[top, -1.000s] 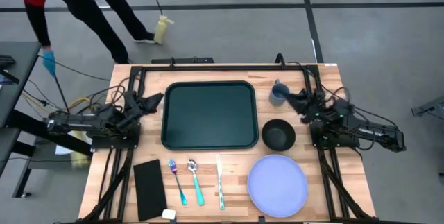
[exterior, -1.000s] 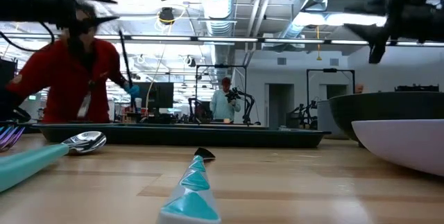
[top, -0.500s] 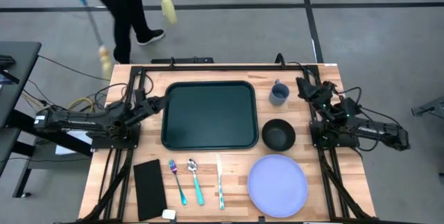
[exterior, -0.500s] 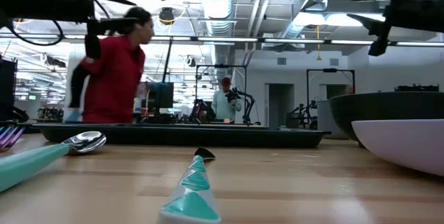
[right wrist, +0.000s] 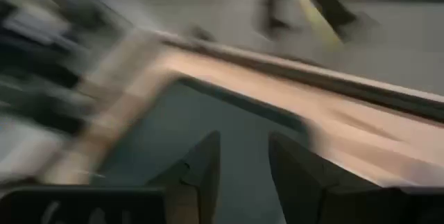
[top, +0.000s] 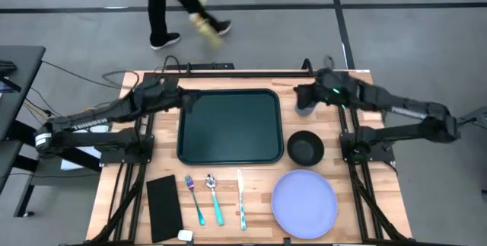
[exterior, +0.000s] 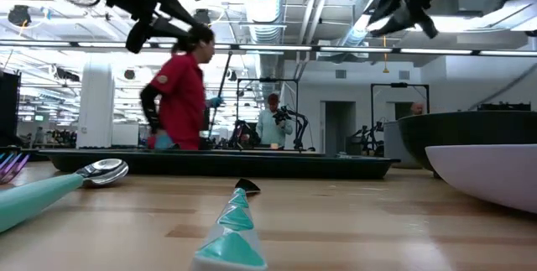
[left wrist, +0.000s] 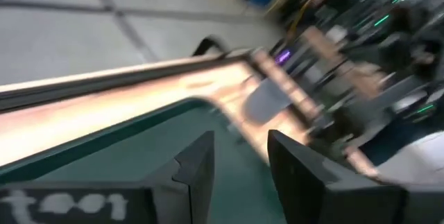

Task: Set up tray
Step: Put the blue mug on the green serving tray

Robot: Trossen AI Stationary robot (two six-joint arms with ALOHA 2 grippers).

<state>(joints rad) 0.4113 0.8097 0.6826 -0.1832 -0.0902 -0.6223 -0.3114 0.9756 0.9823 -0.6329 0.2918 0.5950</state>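
Two arms reach in from opposite sides toward the far corners of the tray [top: 230, 126], which lies flat at the middle of the table [top: 358, 78], empty. The left arm stretches out long and low, and the left gripper [top: 185, 101] hangs over the tray's far left corner, its fingers [left wrist: 198, 168] parted with a clear gap and holding nothing. The right arm is extended the same way from the other side; the right gripper [top: 299, 94] sits just off the tray's far right corner, over a blue cup [top: 306, 105], and its fingers [right wrist: 201, 163] are also apart and empty. On the tray's right stands a dark bowl [top: 305, 148]; nearer than the tray lie a plate [top: 304, 203], a napkin [top: 164, 207], a fork [top: 194, 199], a spoon [top: 215, 199] and a knife [top: 241, 199].
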